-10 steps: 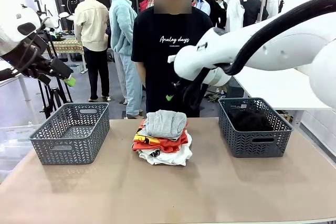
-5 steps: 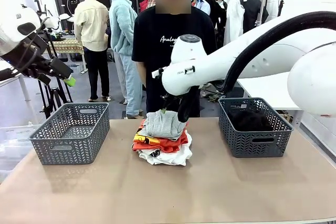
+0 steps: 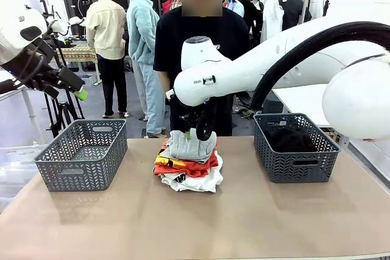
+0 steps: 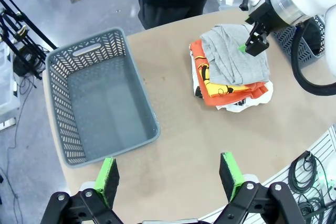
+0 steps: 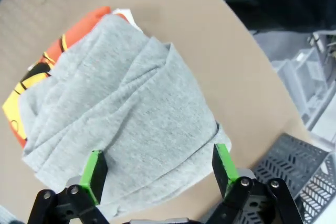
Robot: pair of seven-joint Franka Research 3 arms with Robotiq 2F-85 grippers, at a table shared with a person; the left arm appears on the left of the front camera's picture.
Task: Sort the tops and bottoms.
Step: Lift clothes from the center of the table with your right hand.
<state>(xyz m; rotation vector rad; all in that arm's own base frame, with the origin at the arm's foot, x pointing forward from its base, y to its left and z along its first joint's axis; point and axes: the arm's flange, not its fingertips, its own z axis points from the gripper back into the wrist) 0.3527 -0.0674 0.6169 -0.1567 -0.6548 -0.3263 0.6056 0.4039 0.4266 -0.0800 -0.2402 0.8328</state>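
A pile of folded tops lies mid-table: a grey T-shirt point(image 3: 192, 144) on top, an orange-red printed one point(image 3: 183, 165) under it, a white one point(image 3: 198, 181) at the bottom. My right gripper point(image 3: 196, 133) hangs open right over the grey shirt's far edge; in the right wrist view its fingers point(image 5: 159, 169) straddle the grey shirt point(image 5: 126, 119), with the orange-red top point(image 5: 31, 93) beside it. Black bottoms point(image 3: 286, 138) lie in the right basket point(image 3: 298, 165). My left gripper point(image 3: 76, 89) is raised at the far left, open point(image 4: 168, 174) and holding nothing.
An empty dark grey basket point(image 3: 79, 172) point(image 4: 50, 93) stands at the table's left, below my left gripper. A person in a black T-shirt point(image 3: 201, 59) stands behind the pile at the far edge. Bare tabletop point(image 3: 244, 223) stretches along the near side.
My right arm has shifted slightly left over the pile and come down onto the grey T-shirt. The left arm has not moved.
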